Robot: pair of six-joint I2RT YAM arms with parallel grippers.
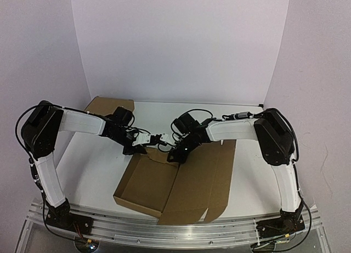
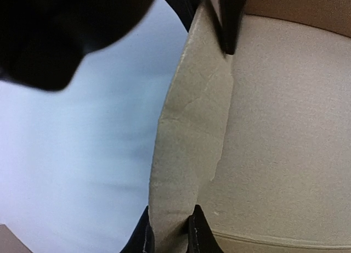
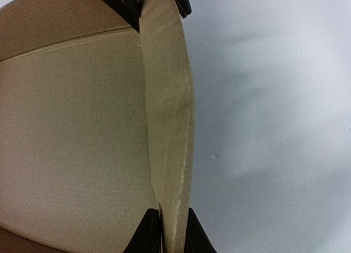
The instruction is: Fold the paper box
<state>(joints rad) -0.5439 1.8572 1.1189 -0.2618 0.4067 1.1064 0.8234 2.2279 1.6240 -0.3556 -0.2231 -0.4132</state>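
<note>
left jaws, right jaws | pinching paper box (image 1: 148, 184) flap (image 2: 192, 127) | opposite ends

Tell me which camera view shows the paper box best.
The top external view: most of the paper box shows, tray and lid panel. The left wrist view gives only a close-up wall strip held by the left end effector; the right wrist view likewise, by the right end effector.

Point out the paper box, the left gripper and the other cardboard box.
paper box (image 1: 145, 184): top external, tray floor.
left gripper (image 2: 171, 223): left wrist, between fingertips.
other cardboard box (image 1: 107, 106): top external, its visible face.
</note>
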